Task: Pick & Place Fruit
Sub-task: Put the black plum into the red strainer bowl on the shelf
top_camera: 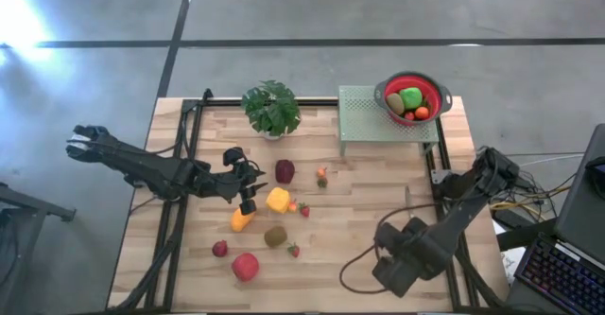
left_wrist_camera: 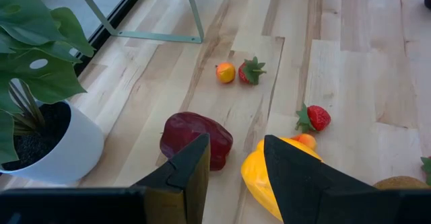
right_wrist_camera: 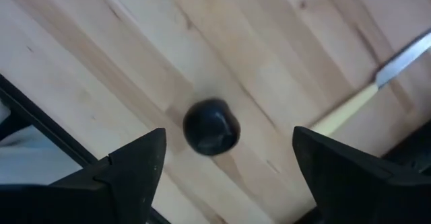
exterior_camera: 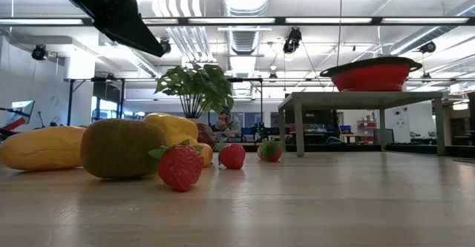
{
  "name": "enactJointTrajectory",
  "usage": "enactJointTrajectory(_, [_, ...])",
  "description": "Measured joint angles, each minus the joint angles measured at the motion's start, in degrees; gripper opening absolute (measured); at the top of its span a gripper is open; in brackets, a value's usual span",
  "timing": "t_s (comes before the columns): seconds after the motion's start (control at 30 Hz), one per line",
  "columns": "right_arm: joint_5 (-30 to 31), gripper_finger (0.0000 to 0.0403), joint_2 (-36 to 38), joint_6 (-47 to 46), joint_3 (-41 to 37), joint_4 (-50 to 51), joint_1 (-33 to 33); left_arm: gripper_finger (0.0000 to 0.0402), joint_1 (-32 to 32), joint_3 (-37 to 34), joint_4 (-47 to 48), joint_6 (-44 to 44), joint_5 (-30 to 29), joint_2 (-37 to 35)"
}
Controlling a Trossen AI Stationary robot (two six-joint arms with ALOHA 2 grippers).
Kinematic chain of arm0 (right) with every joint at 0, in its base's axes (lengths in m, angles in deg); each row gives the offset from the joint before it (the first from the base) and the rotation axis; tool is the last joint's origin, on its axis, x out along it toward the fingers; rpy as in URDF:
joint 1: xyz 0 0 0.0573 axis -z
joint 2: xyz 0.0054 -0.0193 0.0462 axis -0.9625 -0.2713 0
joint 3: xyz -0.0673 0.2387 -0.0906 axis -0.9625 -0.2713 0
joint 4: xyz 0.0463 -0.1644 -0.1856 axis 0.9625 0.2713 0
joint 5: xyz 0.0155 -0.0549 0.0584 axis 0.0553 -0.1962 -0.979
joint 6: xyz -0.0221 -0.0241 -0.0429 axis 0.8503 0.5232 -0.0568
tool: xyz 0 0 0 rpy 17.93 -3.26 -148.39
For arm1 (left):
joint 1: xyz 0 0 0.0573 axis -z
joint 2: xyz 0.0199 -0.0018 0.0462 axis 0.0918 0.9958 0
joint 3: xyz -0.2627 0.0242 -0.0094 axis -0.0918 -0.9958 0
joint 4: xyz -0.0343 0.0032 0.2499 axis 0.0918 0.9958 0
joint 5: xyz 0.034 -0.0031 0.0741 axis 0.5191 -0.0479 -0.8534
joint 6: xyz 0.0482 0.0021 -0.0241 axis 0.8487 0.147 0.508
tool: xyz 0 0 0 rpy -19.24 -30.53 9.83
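Observation:
Loose toy fruit lies on the wooden table: a maroon one, a yellow one, an orange one, a brown kiwi, a red apple and small strawberries. More fruit sits in a red colander. My left gripper hangs open over the maroon and yellow fruits, touching neither. My right gripper points down, open, above a small dark round thing at the table's near right.
The colander stands on a green rack at the far right. A potted plant stands at the far middle. A slim knife with a pale handle lies beside my right gripper. Bare wood lies between the fruit and the right arm.

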State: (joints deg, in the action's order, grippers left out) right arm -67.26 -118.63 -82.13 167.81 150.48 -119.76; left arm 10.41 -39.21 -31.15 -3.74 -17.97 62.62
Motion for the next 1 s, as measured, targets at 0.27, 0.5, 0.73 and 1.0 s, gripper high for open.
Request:
enactJointTrajectory(0.27, [-2.8, 0.0357, -4.2, -1.5, -0.1, -0.4, -1.9, 0.0147, 0.0, 0.0, 0.0, 0.0, 0.0, 0.0])
enactJointTrajectory(0.5, [-4.3, 0.036, -8.4, 2.5, -0.5, -2.4, -2.0, 0.0147, 0.0, 0.0, 0.0, 0.0, 0.0, 0.0])
enactJointTrajectory(0.73, [-5.4, 0.0346, -8.2, 3.1, -4.8, -6.9, -2.0, 0.0147, 0.0, 0.0, 0.0, 0.0, 0.0, 0.0])
enactJointTrajectory(1.0, [-5.7, 0.0335, -8.1, 4.3, -10.8, -17.4, -2.0, 0.0147, 0.0, 0.0, 0.0, 0.0, 0.0, 0.0])
